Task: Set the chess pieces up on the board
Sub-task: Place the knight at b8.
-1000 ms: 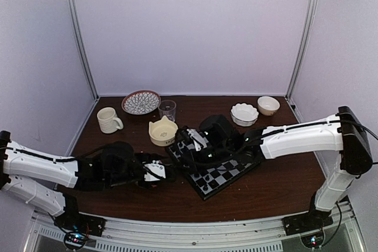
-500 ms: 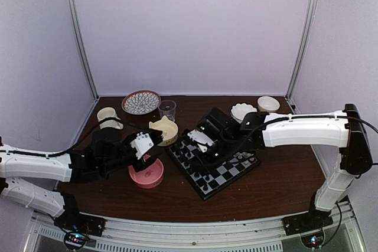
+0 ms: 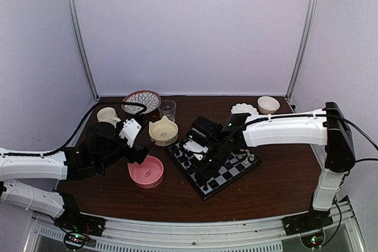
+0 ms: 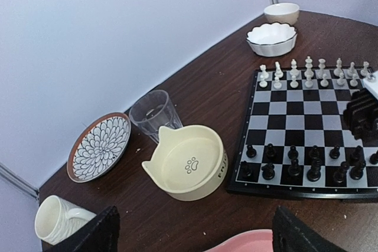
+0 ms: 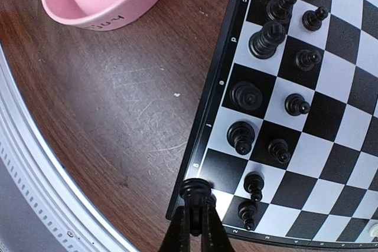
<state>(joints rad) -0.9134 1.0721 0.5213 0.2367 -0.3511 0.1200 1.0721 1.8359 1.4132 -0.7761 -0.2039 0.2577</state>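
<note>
Below, the dark brown wooden table (image 5: 118,116) carries the flat black-and-grey checked chessboard (image 5: 222,81), a round pink bowl (image 5: 106,19) near it; the left gripper (image 4: 195,222) has its jaws wide apart, empty; the right gripper (image 5: 196,205) is clamped on one tiny black plastic chessman (image 5: 196,188) over the board's corner; other black chessmen (image 5: 245,94) stand in two rows.

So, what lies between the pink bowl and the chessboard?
Bare, scratched tabletop lies between the pink bowl and the board; the right wrist view shows it.
</note>
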